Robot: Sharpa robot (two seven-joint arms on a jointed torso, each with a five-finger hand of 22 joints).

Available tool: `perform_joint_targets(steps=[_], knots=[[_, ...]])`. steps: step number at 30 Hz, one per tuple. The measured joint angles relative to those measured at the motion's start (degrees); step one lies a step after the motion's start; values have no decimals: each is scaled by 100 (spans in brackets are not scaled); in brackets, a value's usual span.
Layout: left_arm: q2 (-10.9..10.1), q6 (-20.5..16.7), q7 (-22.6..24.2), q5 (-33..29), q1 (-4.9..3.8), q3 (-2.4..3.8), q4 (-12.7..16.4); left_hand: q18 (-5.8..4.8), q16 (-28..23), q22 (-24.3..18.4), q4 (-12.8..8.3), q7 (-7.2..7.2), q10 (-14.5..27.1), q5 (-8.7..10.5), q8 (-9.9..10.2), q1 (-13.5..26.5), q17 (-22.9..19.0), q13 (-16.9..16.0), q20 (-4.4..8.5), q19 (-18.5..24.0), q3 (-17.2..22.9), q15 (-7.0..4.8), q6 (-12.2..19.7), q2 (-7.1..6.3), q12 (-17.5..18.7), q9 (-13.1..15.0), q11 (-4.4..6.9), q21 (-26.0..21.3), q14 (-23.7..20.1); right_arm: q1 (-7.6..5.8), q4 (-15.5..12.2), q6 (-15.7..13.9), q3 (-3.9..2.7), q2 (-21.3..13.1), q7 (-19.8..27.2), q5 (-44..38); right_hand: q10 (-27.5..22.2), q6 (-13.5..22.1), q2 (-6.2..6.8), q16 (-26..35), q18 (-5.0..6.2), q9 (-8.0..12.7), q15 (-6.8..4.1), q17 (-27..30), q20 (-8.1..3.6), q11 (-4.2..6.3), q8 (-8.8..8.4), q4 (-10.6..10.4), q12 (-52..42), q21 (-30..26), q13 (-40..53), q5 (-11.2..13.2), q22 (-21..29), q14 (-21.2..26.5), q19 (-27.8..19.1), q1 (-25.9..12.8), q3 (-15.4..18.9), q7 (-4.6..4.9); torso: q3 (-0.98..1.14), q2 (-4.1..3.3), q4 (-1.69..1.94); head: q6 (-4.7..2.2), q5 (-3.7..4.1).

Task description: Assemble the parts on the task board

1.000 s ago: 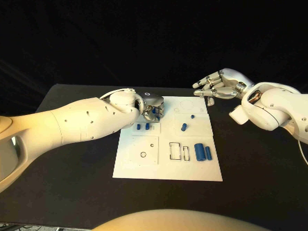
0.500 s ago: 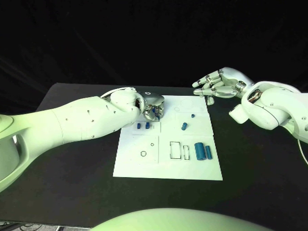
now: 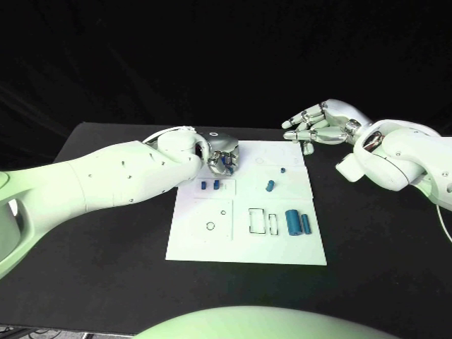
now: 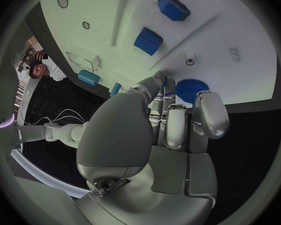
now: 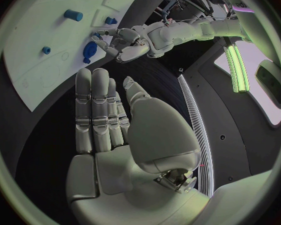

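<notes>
Black table [image 3: 104, 282] carrying a flat white rectangular task board [image 3: 246, 247]. Left silver hand [image 3: 222, 155] over the board's far left corner, fingers curled down at a round blue toothed part [image 4: 190, 90]; whether it grips the part cannot be told. Right silver hand [image 3: 320, 123] off the board's far right corner, fingers apart, empty. Two blue cylinders [image 3: 299, 223] lie near the board's right edge; small blue blocks [image 3: 210, 185] sit just nearer than the left hand.

Task board [image 3: 246, 247]: near half holds two blue cylinders, open to approach from the front. Far-left corner blocked by left hand [image 3: 221, 157] over blue gear [image 4: 190, 90]. Far-right edge: right hand [image 3: 318, 123] hovers, fingers spread. Middle: scattered blue parts [image 3: 297, 223].
</notes>
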State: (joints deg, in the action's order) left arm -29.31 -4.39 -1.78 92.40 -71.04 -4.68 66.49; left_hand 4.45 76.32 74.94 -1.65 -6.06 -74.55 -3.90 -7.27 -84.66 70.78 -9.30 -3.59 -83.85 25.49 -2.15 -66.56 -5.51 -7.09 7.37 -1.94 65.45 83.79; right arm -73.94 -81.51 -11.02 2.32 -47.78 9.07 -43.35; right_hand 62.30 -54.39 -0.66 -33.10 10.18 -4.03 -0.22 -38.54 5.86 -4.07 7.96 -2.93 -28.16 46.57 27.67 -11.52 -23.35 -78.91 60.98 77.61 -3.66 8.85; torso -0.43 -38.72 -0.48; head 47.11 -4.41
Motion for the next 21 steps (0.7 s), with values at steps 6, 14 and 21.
perform_joint_targets(steps=[6, 14, 21], knots=[[-284, -41, -12, -102, -29, 134, 331, 0, 0, 0, -44, 1, 33, 0, 24, 0, -41, -44, 0, 0, 44, 1, 1, 0, 0, -4, -33, 0, -1, 2, 3, 3, 0, 0, 3, 1, 0, 0, 0, 0, 0, 0, 0, 0, 0, 0, 0, 0, 0, 0, 0, 0, 0, 0, 0, 0, 0, 0, 4, 7, 7, -8, -11], [-714, -10, -45, -370, -80, 175, 624, 0, 0, -1, -51, 2, 74, 0, 54, 112, -107, -73, 0, 0, 57, 1, 3, 14, -1, -3, -31, -10, -1, 9, 8, 6, 0, -5, 6, 2, 0, 0, 0, 0, 0, 0, 0, 0, 0, 0, 0, 0, 0, 0, -8, 0, 6, 0, 0, 0, 0, 0, 14, 14, 21, -19, -19], [-860, 104, -85, -556, -75, 175, 625, 0, -12, -1, -42, -9, 95, 0, 87, 142, -132, -68, 0, 0, 80, 1, 16, -15, 31, 7, -51, -44, -1, 12, 8, 6, 0, -9, 7, 3, 0, 0, 0, 0, 0, 0, 0, 0, 0, 0, 0, 0, 0, 0, -8, 0, 6, 0, 0, 0, 0, -1, 13, 14, 21, -18, -16]])
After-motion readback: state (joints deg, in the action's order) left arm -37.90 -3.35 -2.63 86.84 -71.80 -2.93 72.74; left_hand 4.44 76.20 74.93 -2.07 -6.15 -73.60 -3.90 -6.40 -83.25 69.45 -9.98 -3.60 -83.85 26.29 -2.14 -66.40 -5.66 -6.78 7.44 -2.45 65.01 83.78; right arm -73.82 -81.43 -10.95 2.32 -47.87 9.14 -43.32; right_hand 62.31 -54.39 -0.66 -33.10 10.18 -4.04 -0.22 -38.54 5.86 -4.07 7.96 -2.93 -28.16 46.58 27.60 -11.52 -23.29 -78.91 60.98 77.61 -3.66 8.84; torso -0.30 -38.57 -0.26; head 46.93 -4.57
